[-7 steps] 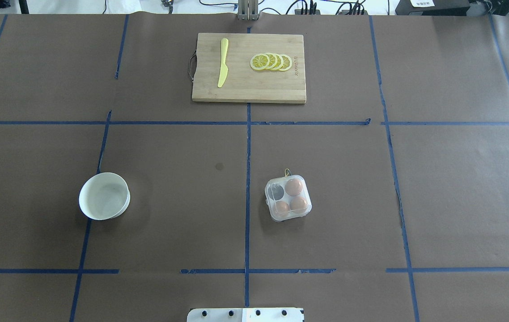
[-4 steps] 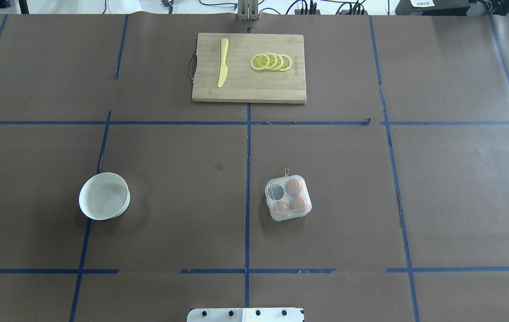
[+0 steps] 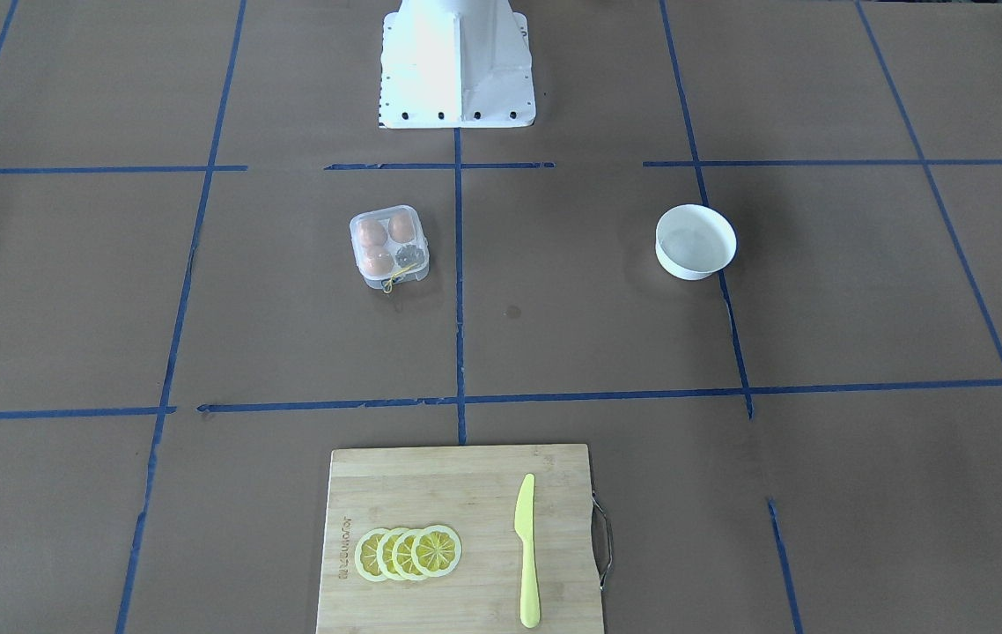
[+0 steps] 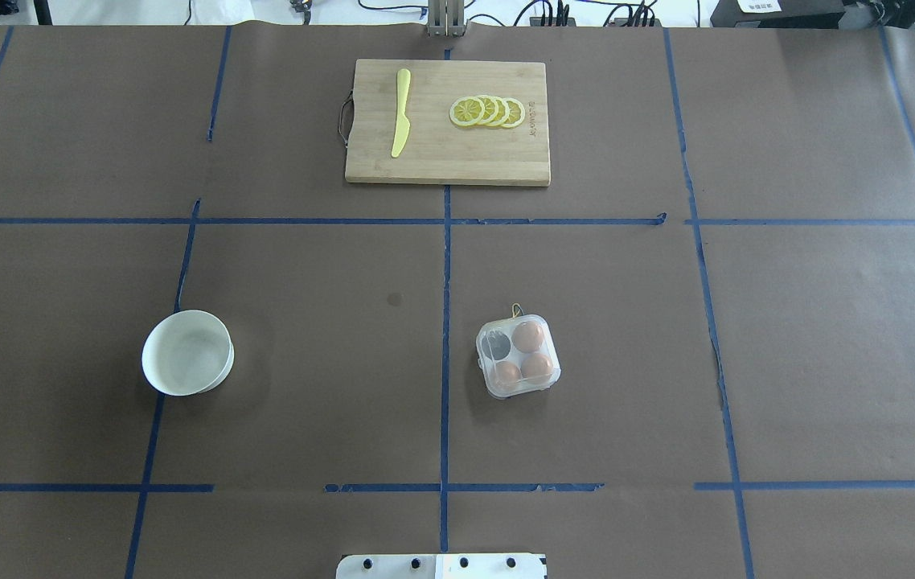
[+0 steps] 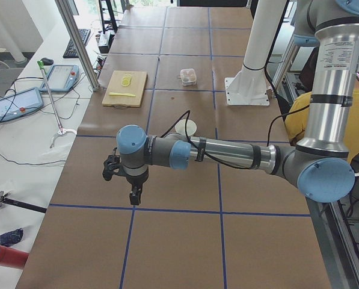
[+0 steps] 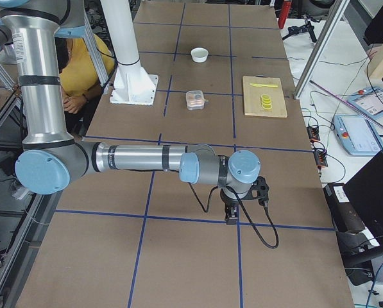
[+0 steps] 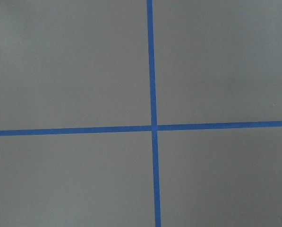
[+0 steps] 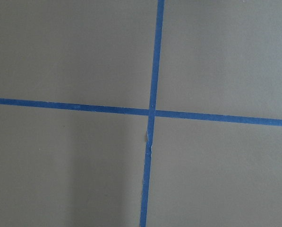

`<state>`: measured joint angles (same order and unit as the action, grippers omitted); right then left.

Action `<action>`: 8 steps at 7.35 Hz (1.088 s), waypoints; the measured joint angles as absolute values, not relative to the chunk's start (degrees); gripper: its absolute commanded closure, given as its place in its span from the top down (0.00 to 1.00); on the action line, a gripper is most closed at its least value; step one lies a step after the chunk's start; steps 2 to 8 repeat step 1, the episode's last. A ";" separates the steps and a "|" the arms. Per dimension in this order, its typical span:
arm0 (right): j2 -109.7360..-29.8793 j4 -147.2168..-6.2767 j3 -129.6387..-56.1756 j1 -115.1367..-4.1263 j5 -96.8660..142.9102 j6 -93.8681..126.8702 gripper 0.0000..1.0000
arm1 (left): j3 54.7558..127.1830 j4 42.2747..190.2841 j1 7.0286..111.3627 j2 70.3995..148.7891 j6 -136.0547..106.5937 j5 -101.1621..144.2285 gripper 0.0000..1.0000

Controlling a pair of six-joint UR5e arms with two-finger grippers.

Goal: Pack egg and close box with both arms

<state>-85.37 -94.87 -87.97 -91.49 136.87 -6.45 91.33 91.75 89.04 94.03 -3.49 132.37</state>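
Box (image 4: 484, 371) holds three eggs (image 4: 528, 336); left gripper (image 5: 135, 195), right gripper (image 6: 230, 217): opening cannot be told

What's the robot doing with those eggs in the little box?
Nothing is being handled right now. The clear box sits on the table with three eggs in it and one cell empty. The left gripper and the right gripper hang over bare table at opposite ends, far from the box.

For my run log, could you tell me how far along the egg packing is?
Done: three eggs sit in the egg carton; its fourth cell holds none. In hand: nothing visible; left claw and right claw hang over the table, far from it. Left: a fourth egg, not in view.
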 measured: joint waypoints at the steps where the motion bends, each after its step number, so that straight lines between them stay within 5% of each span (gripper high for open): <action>1: -85.53 -94.85 -87.88 -91.49 136.73 -6.48 1.00 | 90.50 92.06 89.04 94.20 -3.45 132.37 1.00; 8: -85.53 -94.85 -87.88 -91.49 136.73 -6.48 1.00 | 90.50 92.06 89.04 94.20 -3.45 132.37 1.00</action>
